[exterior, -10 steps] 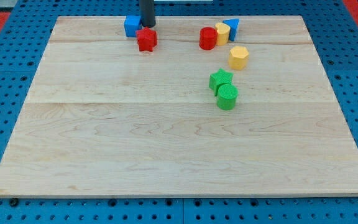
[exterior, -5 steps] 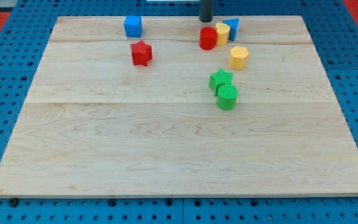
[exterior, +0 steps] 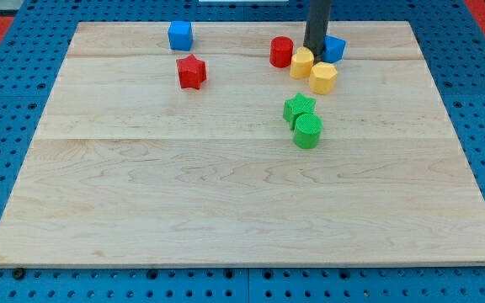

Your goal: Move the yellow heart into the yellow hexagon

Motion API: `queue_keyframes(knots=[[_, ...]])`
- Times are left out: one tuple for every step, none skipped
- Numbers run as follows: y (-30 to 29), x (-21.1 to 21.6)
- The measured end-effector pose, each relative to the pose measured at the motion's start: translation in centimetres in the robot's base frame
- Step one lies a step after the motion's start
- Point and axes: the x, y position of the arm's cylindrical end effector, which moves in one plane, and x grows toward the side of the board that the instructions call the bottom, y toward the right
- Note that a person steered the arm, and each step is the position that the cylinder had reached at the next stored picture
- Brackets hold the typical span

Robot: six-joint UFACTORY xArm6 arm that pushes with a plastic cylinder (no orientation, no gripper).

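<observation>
Near the view's top right of the wooden counter (exterior: 226, 194), our tip (exterior: 315, 52) stands just behind the yellow heart (exterior: 301, 63) — between the red cylinder (exterior: 281, 52) and the blue block (exterior: 333, 48). The yellow heart touches the yellow hexagon (exterior: 323, 77) at its lower right. We carry no jaws — only a rod. Below sit a green star (exterior: 299, 108) and green cylinder (exterior: 307, 130), touching.
</observation>
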Motion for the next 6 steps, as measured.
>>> queue_keyframes(knots=[[-1.6,0.6],[-4.4,1.6],[-4.9,1.9],[-7.3,1.9],[-10.3,2.8],[-9.8,5.2]])
